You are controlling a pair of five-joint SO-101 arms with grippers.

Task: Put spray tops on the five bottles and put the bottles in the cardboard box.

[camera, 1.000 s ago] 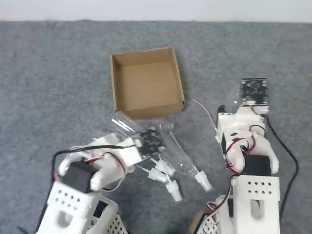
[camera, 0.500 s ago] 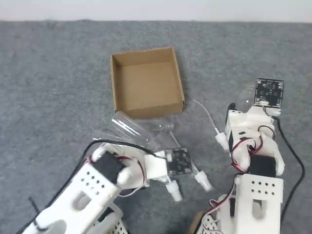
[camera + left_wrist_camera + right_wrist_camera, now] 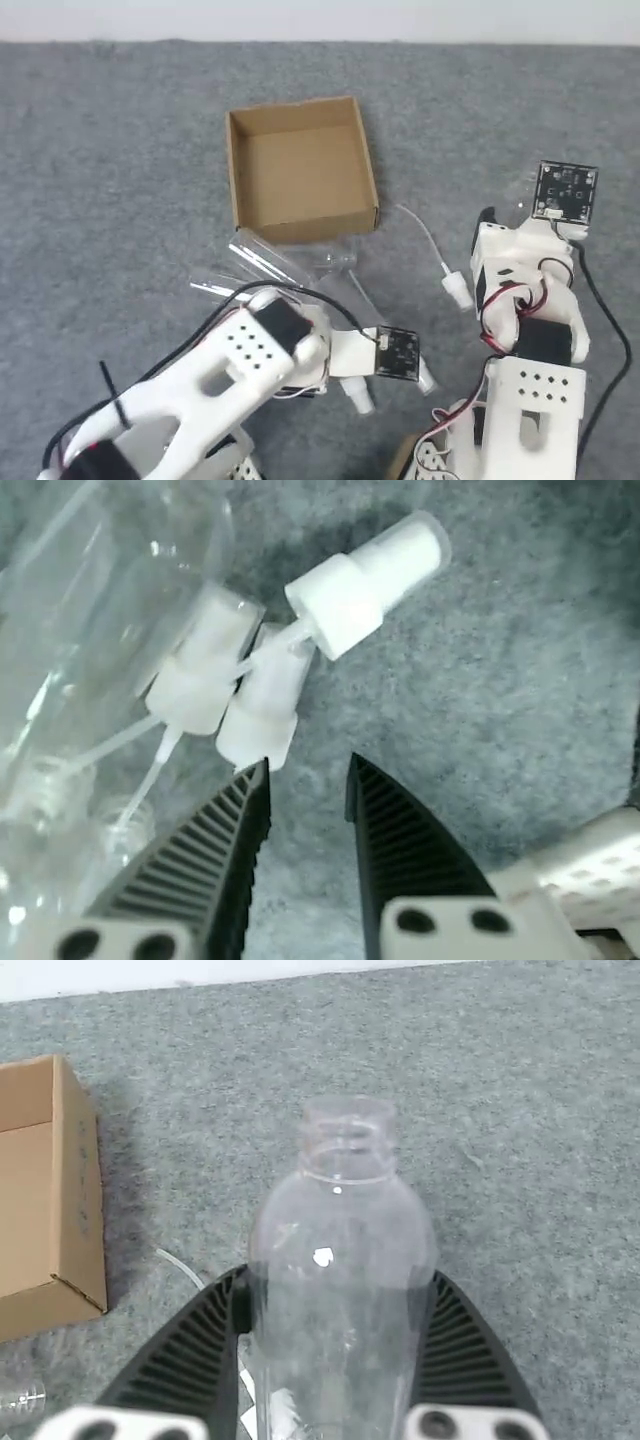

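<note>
My right gripper (image 3: 338,1290) is shut on a clear, uncapped bottle (image 3: 340,1210), holding it neck-outward above the grey carpet, to the right of the cardboard box (image 3: 40,1190). The box (image 3: 300,170) stands empty at centre back. My left gripper (image 3: 308,768) is open just short of three white spray tops (image 3: 262,705) that lie clustered beside clear bottles (image 3: 90,600); nothing is between its fingers. In the high view the left arm (image 3: 260,350) covers most of that cluster, with clear bottles (image 3: 270,262) lying in front of the box.
A loose spray top (image 3: 455,285) with a long thin tube lies between the box and the right arm. Two more spray tops (image 3: 357,392) lie near the left arm's wrist. Open carpet (image 3: 120,150) spreads left of the box.
The left arm has swung right and lowered over the pile of spray tops. The right arm has shifted right with its bottle, uncovering the spray top with the tube.
</note>
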